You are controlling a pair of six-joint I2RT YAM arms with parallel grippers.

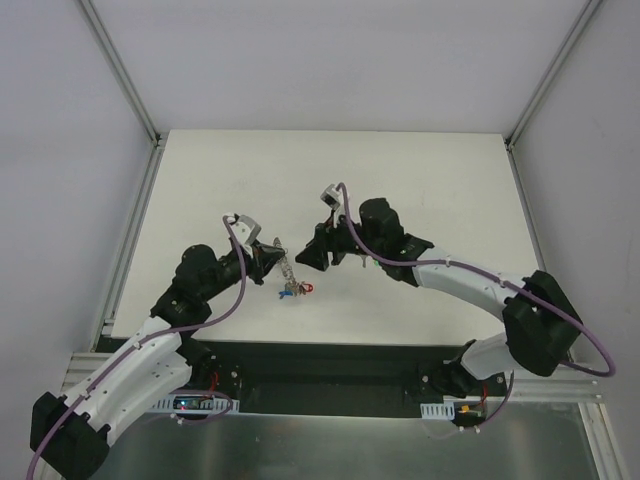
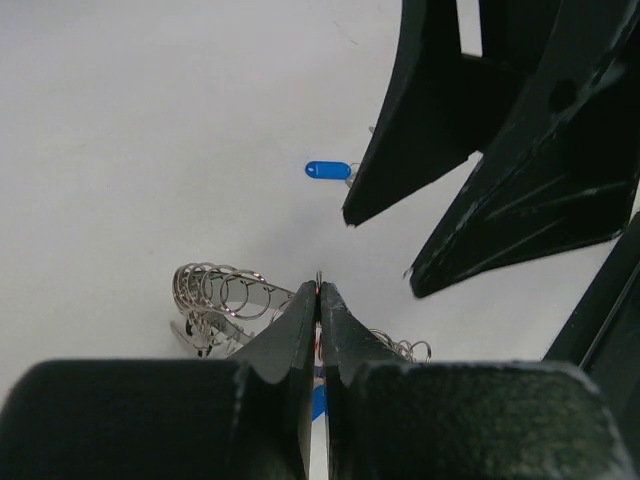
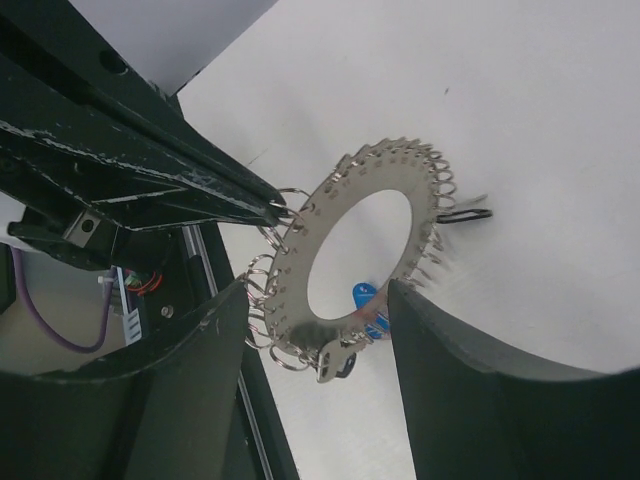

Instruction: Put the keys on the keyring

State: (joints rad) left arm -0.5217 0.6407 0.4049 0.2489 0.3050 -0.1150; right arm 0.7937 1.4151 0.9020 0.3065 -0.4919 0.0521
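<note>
The keyring (image 3: 300, 265) is a wide flat silvery ring with many small wire loops along its rim. It stands on edge above the table. My left gripper (image 2: 319, 290) is shut on its rim, seen also from above (image 1: 270, 258). Small keys (image 3: 338, 360) with blue and red tags (image 1: 295, 291) dangle from its lower edge. A loose key with a blue tag (image 2: 327, 170) lies on the table beyond the ring. My right gripper (image 3: 315, 295) is open, its two fingers (image 3: 440, 370) on either side of the ring's lower part without visibly touching it.
The white table (image 1: 440, 190) is bounded by white walls and a metal frame. A black wire clip (image 3: 465, 214) sticks out from the ring's far rim. The two arms meet closely over the table's middle (image 1: 318, 255).
</note>
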